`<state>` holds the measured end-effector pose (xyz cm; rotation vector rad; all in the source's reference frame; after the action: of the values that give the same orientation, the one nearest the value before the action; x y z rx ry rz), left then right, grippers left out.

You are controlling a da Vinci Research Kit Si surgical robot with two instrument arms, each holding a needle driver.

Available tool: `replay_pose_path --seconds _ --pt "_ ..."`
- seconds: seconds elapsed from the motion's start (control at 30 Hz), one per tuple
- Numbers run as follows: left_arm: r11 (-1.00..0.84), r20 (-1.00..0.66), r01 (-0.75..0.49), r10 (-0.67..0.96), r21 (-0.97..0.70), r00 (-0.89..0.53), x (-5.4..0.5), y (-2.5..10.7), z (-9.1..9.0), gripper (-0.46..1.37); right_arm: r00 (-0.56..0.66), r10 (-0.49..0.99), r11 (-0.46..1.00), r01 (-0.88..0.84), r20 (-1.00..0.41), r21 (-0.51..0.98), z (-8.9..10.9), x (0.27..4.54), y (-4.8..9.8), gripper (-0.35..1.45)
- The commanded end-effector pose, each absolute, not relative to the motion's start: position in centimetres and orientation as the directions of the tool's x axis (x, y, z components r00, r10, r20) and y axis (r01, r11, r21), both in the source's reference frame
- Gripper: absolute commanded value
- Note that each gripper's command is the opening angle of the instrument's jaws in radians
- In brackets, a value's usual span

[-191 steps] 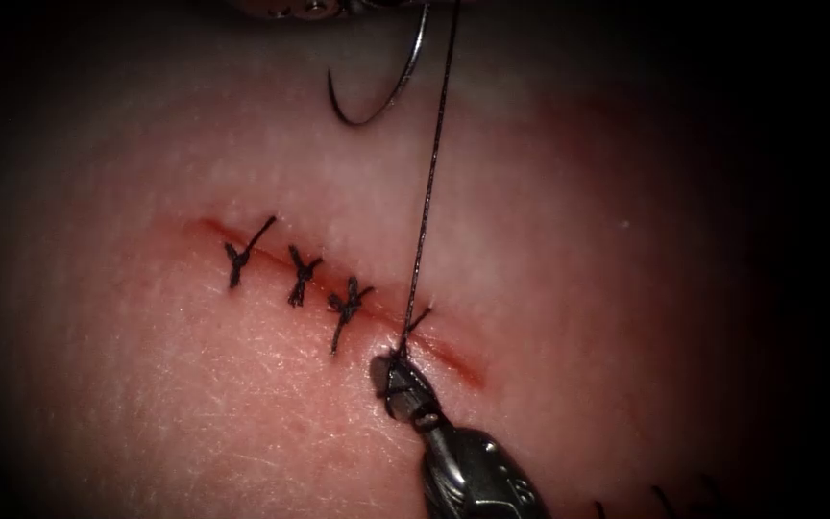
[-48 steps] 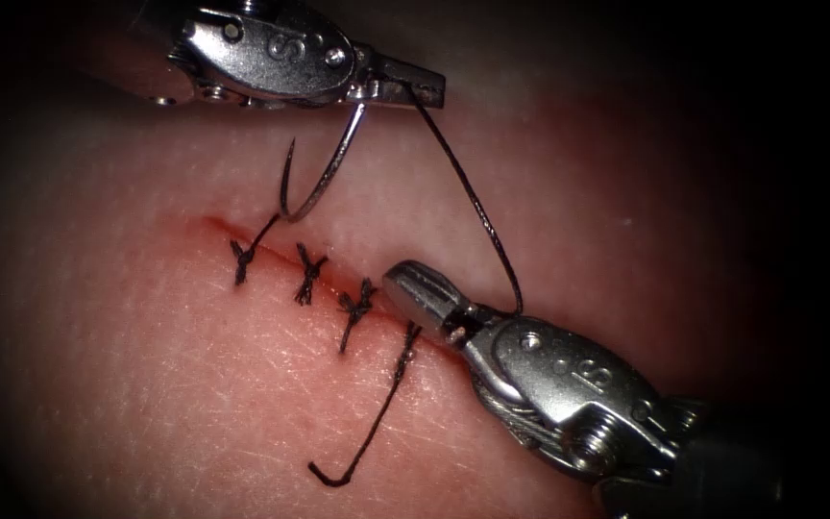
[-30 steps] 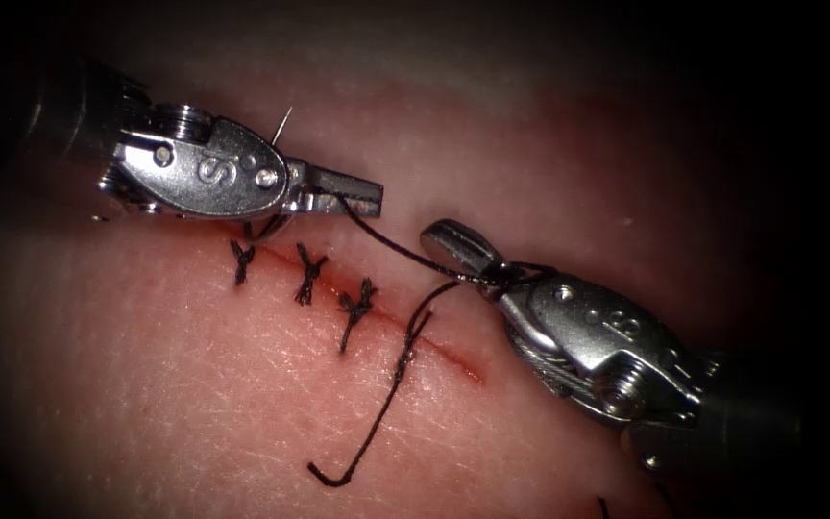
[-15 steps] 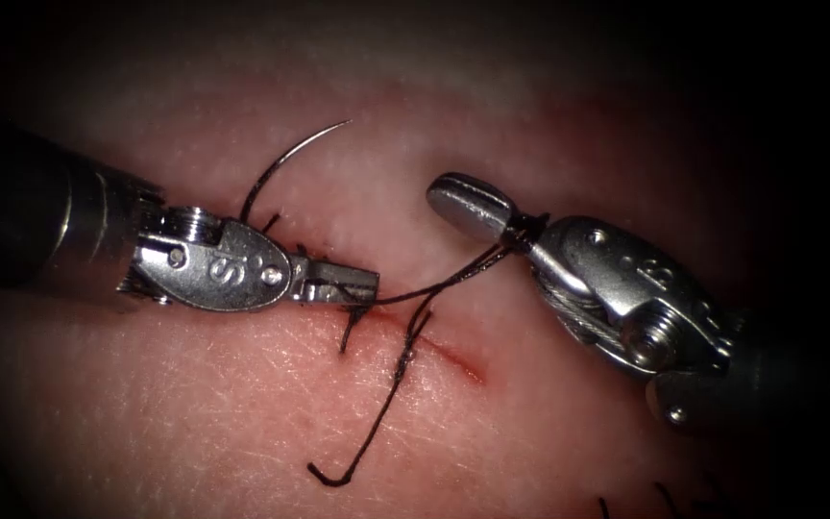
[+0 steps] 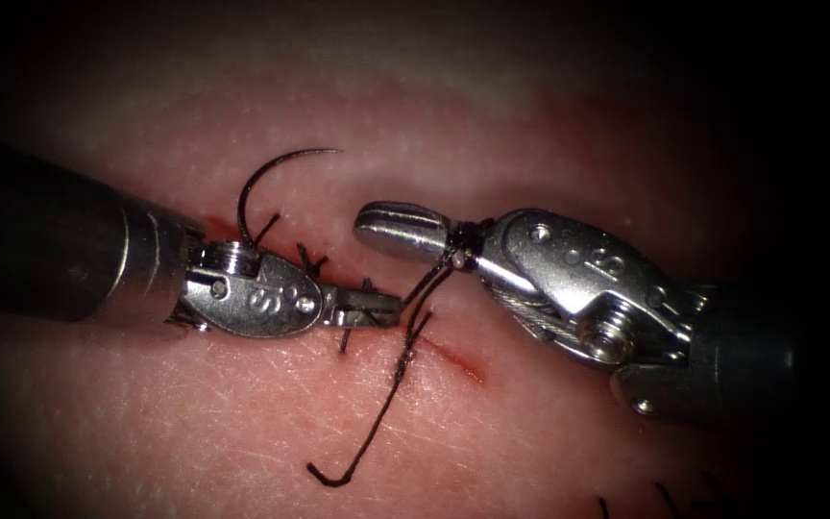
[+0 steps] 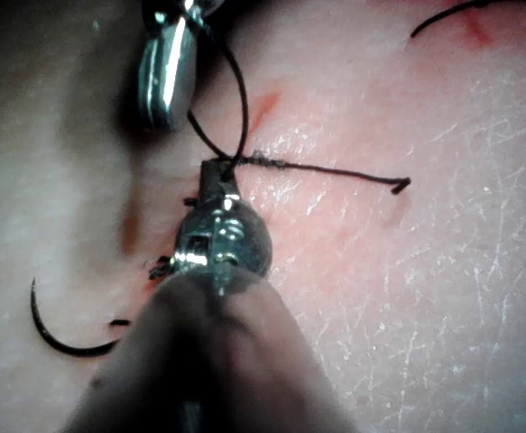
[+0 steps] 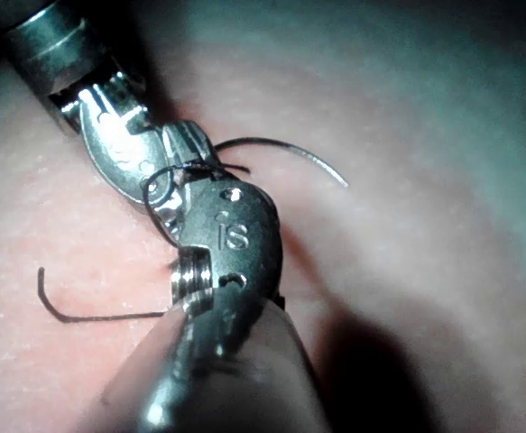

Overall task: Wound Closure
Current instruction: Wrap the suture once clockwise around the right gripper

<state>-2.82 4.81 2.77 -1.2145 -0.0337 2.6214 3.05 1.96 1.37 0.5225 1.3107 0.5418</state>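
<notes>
Steel needle [image 5: 271,178]: lies loose on the tissue [image 5: 242,413] above the left end of the cut [image 5: 453,358]; held by neither tool, not in the tissue as far as I can see.
Needle axis: the curve opens down and to the right in the endoscope view; its free end points right, its other end runs down behind the left tool [image 5: 377,309].
Left tool: jaws pressed together, pinching the thread [image 5: 391,384] right over the cut.
Right tool [image 5: 401,228]: jaws pressed together with thread wrapped round them near the hinge; whether they pinch anything, I cannot tell.
Thread tail: runs from the cut down to a hooked free end [image 5: 330,477] below it.
Done: knotted stitches [image 5: 311,259] close the left stretch of the cut.
Left: by my judgement the stitch under the tools is not yet tied down; the right end of the cut lies unstitched, with red fluid along it.
</notes>
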Motion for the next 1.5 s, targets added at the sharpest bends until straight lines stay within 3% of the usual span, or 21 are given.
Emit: replay_pose_path --seconds 0.03,0.47,0.8,0.83,0.9,0.93,0.97,1.13,1.5 --pt "-0.968 -0.747 -0.215 0.238 -0.130 -0.621 -2.81 4.83 2.77 -0.35 0.206 0.619 0.777 -0.021 -0.758 0.629 1.37 3.09 1.95 -0.35" --pt "-0.968 -0.749 -0.210 0.239 -0.135 -0.619 -2.76 4.88 2.74 -0.35 0.458 0.492 0.726 0.254 -0.741 0.639 1.33 3.27 1.69 -0.35" --pt "-0.968 -0.749 -0.210 0.238 -0.135 -0.619 -2.76 4.86 2.74 -0.35 0.507 0.440 0.688 0.341 -0.741 0.641 1.37 3.39 1.58 -0.35" --pt "-0.969 -0.750 -0.208 0.238 -0.136 -0.617 -2.76 4.86 2.74 -0.35 0.508 0.440 0.679 0.351 -0.740 0.645 1.41 3.41 1.51 -0.03" --pt "-0.969 -0.749 -0.205 0.237 -0.137 -0.618 -2.75 4.86 2.73 -0.35 0.513 0.442 0.669 0.357 -0.736 0.651 1.43 3.43 1.47 0.33" --pt "-0.969 -0.750 -0.203 0.236 -0.137 -0.618 -2.73 4.85 2.73 -0.35 0.513 0.440 0.662 0.369 -0.737 0.652 1.46 3.44 1.42 0.77" --pt "-0.970 -0.750 -0.202 0.235 -0.138 -0.618 -2.72 4.85 2.73 -0.35 0.512 0.435 0.658 0.380 -0.740 0.650 1.49 3.46 1.39 0.97" --pt "-0.970 -0.751 -0.199 0.233 -0.138 -0.617 -2.69 4.85 2.73 -0.35 0.507 0.417 0.640 0.426 -0.754 0.640 1.56 3.46 1.28 1.22" --pt "-0.968 -0.750 -0.205 0.244 -0.147 -0.615 -2.68 4.85 2.73 -0.35 0.516 0.373 0.627 0.472 -0.771 0.620 1.64 3.53 1.13 1.19"
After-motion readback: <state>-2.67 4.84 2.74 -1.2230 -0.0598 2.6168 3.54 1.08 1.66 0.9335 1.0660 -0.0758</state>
